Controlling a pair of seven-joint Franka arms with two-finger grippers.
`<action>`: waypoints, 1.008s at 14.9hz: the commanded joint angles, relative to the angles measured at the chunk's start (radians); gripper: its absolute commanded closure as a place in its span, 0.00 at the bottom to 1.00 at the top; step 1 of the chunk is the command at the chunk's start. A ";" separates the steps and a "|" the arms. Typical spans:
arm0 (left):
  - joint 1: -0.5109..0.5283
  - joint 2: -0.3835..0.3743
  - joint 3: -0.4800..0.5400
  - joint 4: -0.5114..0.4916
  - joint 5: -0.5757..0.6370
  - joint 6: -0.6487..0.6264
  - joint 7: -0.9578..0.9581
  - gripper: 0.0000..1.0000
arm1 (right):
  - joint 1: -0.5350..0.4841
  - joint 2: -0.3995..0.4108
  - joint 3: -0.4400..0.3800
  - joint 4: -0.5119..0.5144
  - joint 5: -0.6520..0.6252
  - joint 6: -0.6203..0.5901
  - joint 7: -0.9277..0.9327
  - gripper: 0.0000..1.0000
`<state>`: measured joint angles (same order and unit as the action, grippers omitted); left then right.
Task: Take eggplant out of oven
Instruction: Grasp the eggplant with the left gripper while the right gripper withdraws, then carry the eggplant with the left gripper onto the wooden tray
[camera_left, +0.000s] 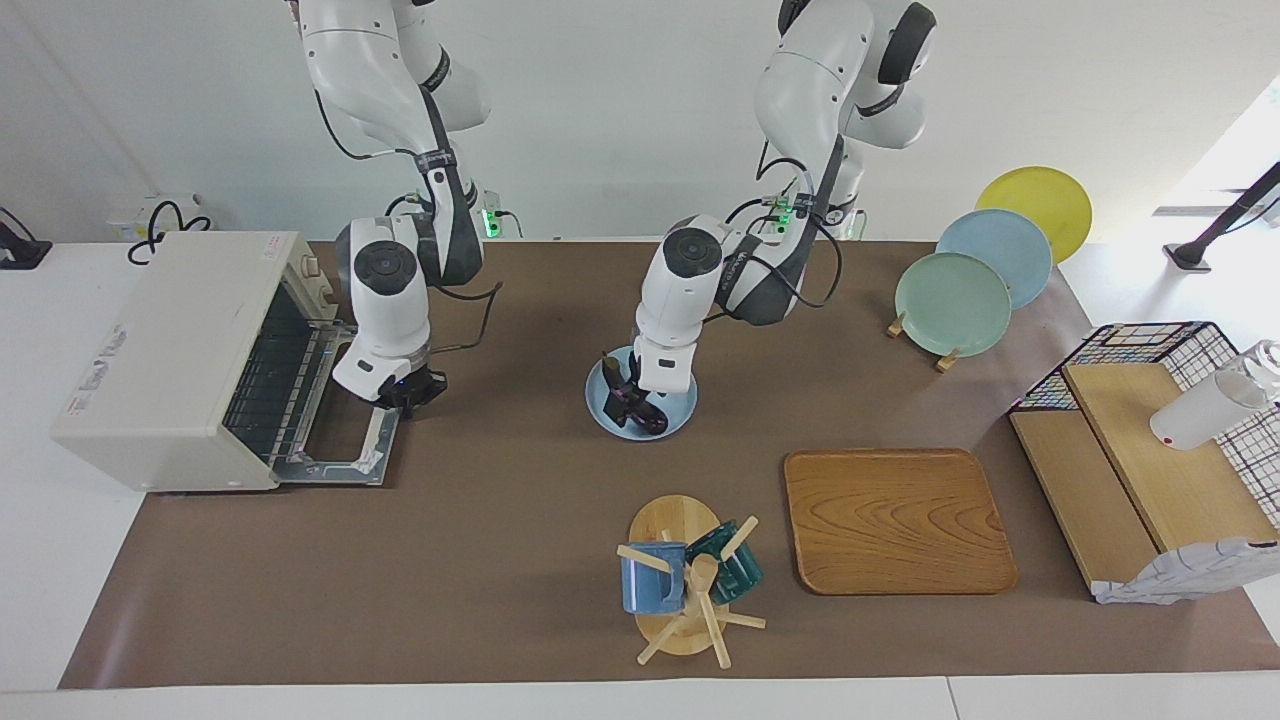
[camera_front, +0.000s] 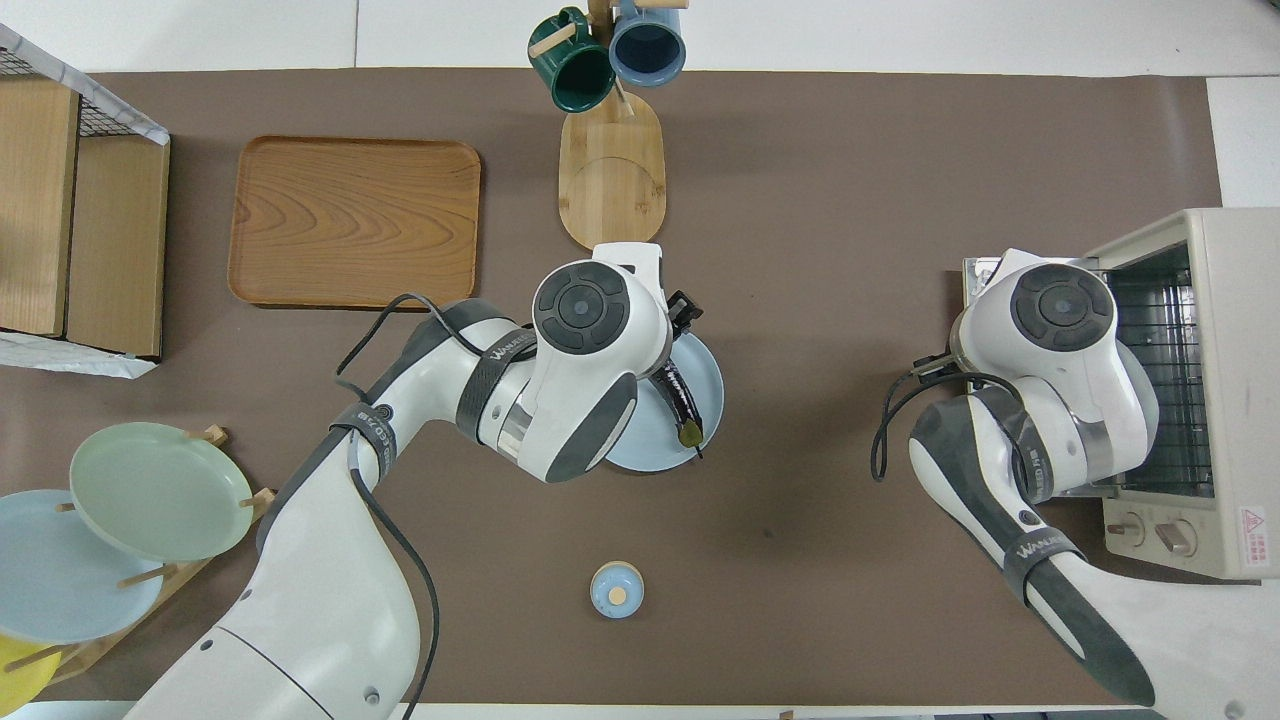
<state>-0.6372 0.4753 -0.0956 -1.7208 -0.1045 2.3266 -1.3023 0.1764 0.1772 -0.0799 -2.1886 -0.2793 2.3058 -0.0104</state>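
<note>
Two arms, one step in hand. The eggplant is already out of the oven; it lies on the plate at mid-table, and the oven's rack looks bare above its dropped door. The left gripper is down at the eggplant's middle with its jaws apart on either side of it; whether the pads touch the skin cannot be told. The right gripper is closed on nothing, low at the door's outer edge, moving in toward the oven. Judgement: a grasp here should close across the thick middle, square to the long axis. The glossy skin may slip, and the plate may shift.
</note>
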 joint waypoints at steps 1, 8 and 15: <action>-0.036 -0.007 0.022 -0.035 0.013 0.005 -0.019 0.00 | -0.041 -0.022 0.005 0.122 -0.018 -0.190 -0.124 1.00; -0.039 -0.012 0.022 -0.051 0.014 0.003 -0.040 0.54 | -0.191 -0.136 0.002 0.224 -0.001 -0.356 -0.419 1.00; 0.003 -0.061 0.022 0.000 0.060 -0.090 0.029 1.00 | -0.187 -0.197 0.019 0.404 0.174 -0.628 -0.410 1.00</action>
<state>-0.6573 0.4695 -0.0797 -1.7234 -0.0644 2.2960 -1.3141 -0.0289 -0.0153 -0.0786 -1.9182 -0.2086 1.8201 -0.4378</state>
